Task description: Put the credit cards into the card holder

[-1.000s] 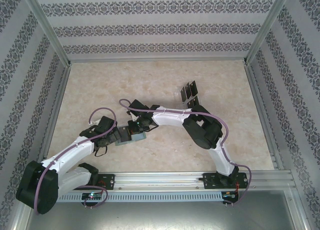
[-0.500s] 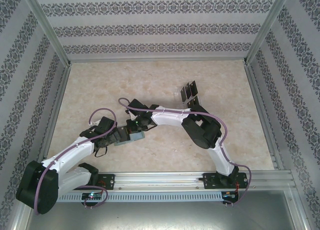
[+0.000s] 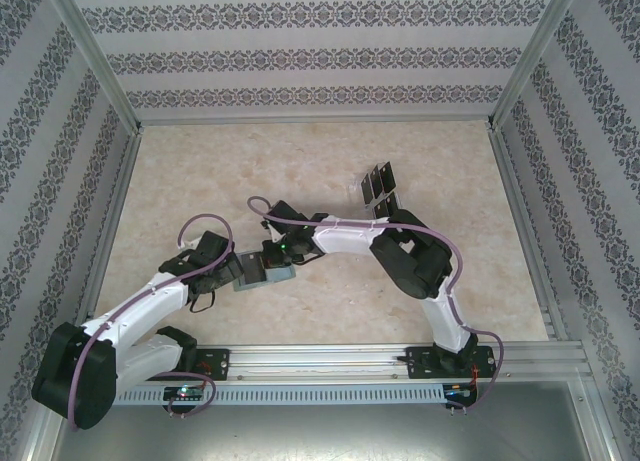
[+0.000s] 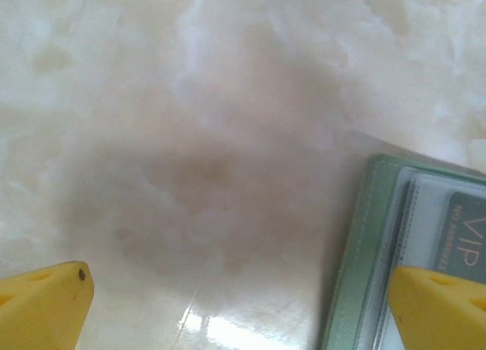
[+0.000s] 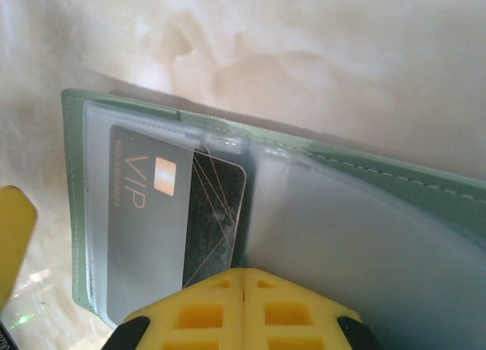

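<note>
The sage-green card holder (image 5: pixel 395 174) lies open on the table, its clear sleeves facing up. A black credit card (image 5: pixel 156 213) marked VIP sits partly inside the left sleeve, its right part still bare. My right gripper (image 5: pixel 243 285) is shut, its yellow tips pressed together just over the card's near edge and the sleeve fold. My left gripper (image 4: pixel 239 308) is open wide at the holder's (image 4: pixel 363 247) left edge, one finger (image 4: pixel 440 304) over the holder and the other on bare table. From above, both grippers (image 3: pixel 250 271) (image 3: pixel 277 255) meet at the holder (image 3: pixel 281 277).
A clear slotted tray (image 3: pixel 357 189) with more black cards (image 3: pixel 379 184) standing in it sits right of centre, behind the right arm. Patterned walls and metal rails bound the marble-look table (image 3: pixel 200 171). The left half and far side offer free room.
The right arm's wrist and elbow have shifted slightly to the right and away from the left gripper. The left arm has stayed in place.
</note>
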